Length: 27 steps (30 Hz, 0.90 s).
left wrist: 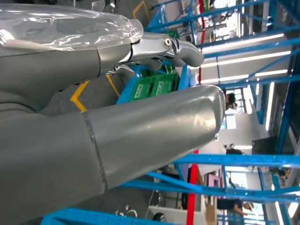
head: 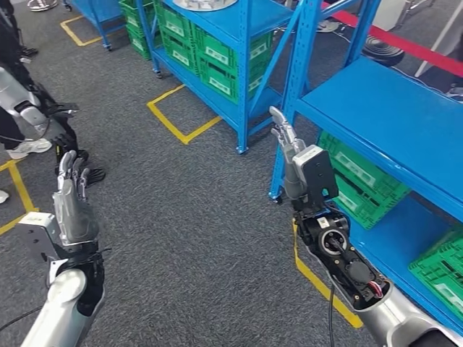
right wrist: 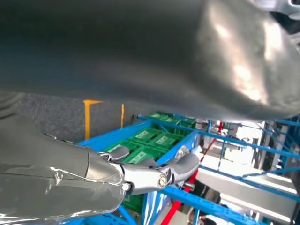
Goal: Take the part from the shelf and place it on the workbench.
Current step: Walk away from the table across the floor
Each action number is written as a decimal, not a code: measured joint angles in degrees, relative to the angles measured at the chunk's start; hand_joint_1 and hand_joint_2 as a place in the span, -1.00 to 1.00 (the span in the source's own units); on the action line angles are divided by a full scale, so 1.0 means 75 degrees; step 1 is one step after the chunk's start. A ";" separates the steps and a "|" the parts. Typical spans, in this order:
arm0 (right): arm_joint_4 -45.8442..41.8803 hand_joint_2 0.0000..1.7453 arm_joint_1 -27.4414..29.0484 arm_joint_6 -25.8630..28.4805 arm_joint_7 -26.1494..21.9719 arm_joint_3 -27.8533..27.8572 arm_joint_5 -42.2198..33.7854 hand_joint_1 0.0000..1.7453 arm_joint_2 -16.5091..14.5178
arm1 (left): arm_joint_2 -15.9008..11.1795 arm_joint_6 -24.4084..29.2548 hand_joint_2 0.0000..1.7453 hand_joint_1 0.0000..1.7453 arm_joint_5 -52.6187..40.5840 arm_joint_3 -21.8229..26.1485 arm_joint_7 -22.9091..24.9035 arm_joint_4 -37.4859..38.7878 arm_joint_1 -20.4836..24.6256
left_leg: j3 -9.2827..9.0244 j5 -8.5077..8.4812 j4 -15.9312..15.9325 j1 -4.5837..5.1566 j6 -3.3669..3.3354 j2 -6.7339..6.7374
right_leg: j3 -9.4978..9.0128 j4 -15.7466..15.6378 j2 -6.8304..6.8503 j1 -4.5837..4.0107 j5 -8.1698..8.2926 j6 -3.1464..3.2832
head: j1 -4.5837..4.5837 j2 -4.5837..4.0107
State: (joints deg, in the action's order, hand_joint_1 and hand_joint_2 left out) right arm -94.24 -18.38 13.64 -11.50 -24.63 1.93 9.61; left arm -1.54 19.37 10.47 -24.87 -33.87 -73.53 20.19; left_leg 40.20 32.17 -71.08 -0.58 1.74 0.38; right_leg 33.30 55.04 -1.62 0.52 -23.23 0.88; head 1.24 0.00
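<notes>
My left hand (head: 74, 202) is raised over the grey floor at the lower left, fingers straight and apart, holding nothing. My right hand (head: 289, 144) is lifted beside the post of the near blue shelf (head: 393, 116), fingers extended and empty. A silver round part (head: 205, 3) lies on top of the far blue shelf (head: 234, 29), cut by the picture's edge and well beyond both hands. In the left wrist view the left hand (left wrist: 141, 126) shows its thick thumb and a straight finger (left wrist: 166, 47) with nothing between. The right wrist view shows the right hand (right wrist: 148, 173) likewise empty.
Green crates (head: 360, 181) fill the lower levels of the near shelf, and more green crates (head: 218, 65) fill the far one. Yellow floor tape (head: 180, 123) marks a box between them. Another robot's arm (head: 27, 108) and someone's shoe (head: 27, 148) are at the left.
</notes>
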 joint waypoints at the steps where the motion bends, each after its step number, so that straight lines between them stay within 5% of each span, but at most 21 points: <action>1: 0.0008 -1.00 -0.0001 -0.0019 0.0000 -0.0012 0.0002 -1.00 -0.0004 | -0.0015 0.0010 -1.00 -1.00 0.0001 0.0000 0.0015 -0.0001 -0.0022 | 0.0092 -0.0078 -0.0080 0.0003 -0.0018 -0.0010 | -0.0003 0.0001 -0.0094 -0.0008 0.0000 0.0003 | -0.0036 0.0000; 3: 0.0016 -1.00 -0.0014 -0.0041 0.0001 -0.0035 0.0003 -1.00 -0.0009 | -0.0044 0.0027 -1.00 -1.00 0.0003 0.0003 0.0036 -0.0011 -0.0039 | -0.0168 -0.0603 0.0649 0.0005 -0.0083 -0.0113 | -0.0021 0.0003 -0.0279 -0.0013 0.0000 0.0001 | -0.0079 0.0000; 5: 0.0015 -1.00 -0.0042 -0.0041 0.0003 -0.0049 0.0013 -1.00 -0.0013 | -0.0074 0.0041 -1.00 -1.00 0.0012 0.0011 0.0058 -0.0048 -0.0037 | -0.0634 -0.1073 0.1725 -0.0003 -0.0149 -0.0396 | -0.0013 0.0015 -0.0440 -0.0022 -0.0006 -0.0022 | -0.0107 0.0000; 7: 0.0009 -1.00 -0.0059 -0.0030 0.0024 -0.0066 0.0034 -1.00 -0.0017 | -0.0090 0.0039 -1.00 -1.00 0.0022 0.0017 0.0106 -0.0096 -0.0050 | -0.0841 -0.1176 0.2188 0.0008 -0.0178 -0.0515 | 0.0025 0.0017 -0.0584 -0.0007 -0.0004 -0.0089 | -0.0109 0.0000; 9: 0.0004 -1.00 -0.0053 0.0021 0.0076 -0.0083 0.0062 -1.00 -0.0019 | -0.0091 0.0019 -1.00 -1.00 0.0024 0.0017 0.0146 -0.0130 -0.0063 | -0.0887 -0.1190 0.2262 0.0006 -0.0224 -0.0363 | 0.0070 0.0006 -0.0686 0.0026 -0.0004 -0.0181 | -0.0098 0.0000; 11: 0.0002 -1.00 -0.0053 0.0088 0.0120 -0.0093 0.0098 -1.00 -0.0020 | -0.0087 -0.0009 -1.00 -1.00 0.0023 0.0017 0.0159 -0.0161 -0.0066 | -0.0959 -0.1217 0.2353 -0.0020 -0.0302 -0.0203 | 0.0223 0.0303 -0.0452 0.0008 -0.0206 -0.0252 | -0.0045 0.0000; 13: 0.0002 -1.00 -0.0052 0.0118 0.0138 -0.0121 0.0130 -1.00 -0.0026 | -0.0084 -0.0034 -1.00 -1.00 0.0020 0.0018 0.0160 -0.0181 -0.0078 | -0.1011 -0.1213 0.2392 -0.0006 -0.0353 -0.0054 | 0.0629 0.1218 -0.0041 -0.0001 -0.0678 -0.0298 | 0.0044 0.0000; 15: 0.0007 -1.00 -0.0022 0.0122 0.0149 -0.0154 0.0142 -1.00 -0.0031 | -0.0087 -0.0044 -1.00 -1.00 0.0020 0.0020 0.0159 -0.0186 -0.0112 | -0.1023 -0.1192 0.2388 0.0014 -0.0365 0.0101 | 0.1063 0.2160 0.0133 0.0031 -0.1032 -0.0341 | 0.0105 0.0000; 16: 0.0010 -1.00 -0.0008 0.0124 0.0153 -0.0164 0.0142 -1.00 -0.0031 | -0.0089 -0.0045 -1.00 -1.00 0.0020 0.0020 0.0159 -0.0186 -0.0131 | -0.1028 -0.1179 0.2385 0.0016 -0.0360 0.0179 | 0.1120 0.2283 0.0162 0.0046 -0.1019 -0.0358 | 0.0132 0.0000; 17: 0.0012 -1.00 -0.0002 0.0125 0.0154 -0.0170 0.0142 -1.00 -0.0031 | -0.0090 -0.0046 -1.00 -1.00 0.0018 0.0020 0.0159 -0.0187 -0.0145 | -0.1038 -0.1166 0.2381 0.0016 -0.0349 0.0250 | 0.1037 0.2133 0.0187 0.0060 -0.0885 -0.0369 | 0.0165 0.0000; 19: 0.0011 -1.00 -0.0004 0.0115 0.0150 -0.0177 0.0141 -1.00 -0.0031 | -0.0090 -0.0043 -1.00 -1.00 0.0007 0.0023 0.0159 -0.0195 -0.0155 | -0.1085 -0.1119 0.2366 0.0018 -0.0300 0.0386 | 0.0444 0.1009 0.0400 0.0068 -0.0392 -0.0370 | 0.0239 0.0000; 21: 0.0007 -1.00 -0.0020 0.0095 0.0142 -0.0184 0.0139 -1.00 -0.0031 | -0.0090 -0.0030 -1.00 -1.00 -0.0010 0.0031 0.0161 -0.0219 -0.0159 | -0.1111 -0.1080 0.2334 0.0051 -0.0236 0.0500 | -0.0050 0.0113 0.0596 0.0021 -0.0122 -0.0317 | 0.0275 0.0000; 25: -0.0001 -1.00 -0.0046 0.0073 0.0133 -0.0200 0.0139 -1.00 -0.0032 | -0.0089 -0.0011 -1.00 -1.00 -0.0033 0.0039 0.0167 -0.0273 -0.0203 | -0.1131 -0.1017 0.2279 0.0058 -0.0103 0.0649 | -0.0141 -0.0029 0.0377 -0.0021 -0.0089 -0.0151 | 0.0223 0.0000; 27: -0.0010 -1.00 -0.0073 0.0073 0.0130 -0.0199 0.0139 -1.00 -0.0036 | -0.0090 -0.0007 -1.00 -1.00 -0.0035 0.0049 0.0167 -0.0305 -0.0208 | -0.0907 -0.0682 0.1747 0.0024 -0.0033 0.0378 | -0.0165 -0.0078 0.0248 0.0003 -0.0047 -0.0049 | 0.0167 0.0000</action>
State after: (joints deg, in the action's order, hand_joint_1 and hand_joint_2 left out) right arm -94.31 -18.93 14.19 -10.53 -26.12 2.97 9.34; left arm -2.21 19.32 10.21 -24.51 -32.62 -75.82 18.63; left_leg 33.40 27.06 -57.98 -0.40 1.49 3.21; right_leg 32.06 54.46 0.25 0.54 -23.58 0.51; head 2.50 0.00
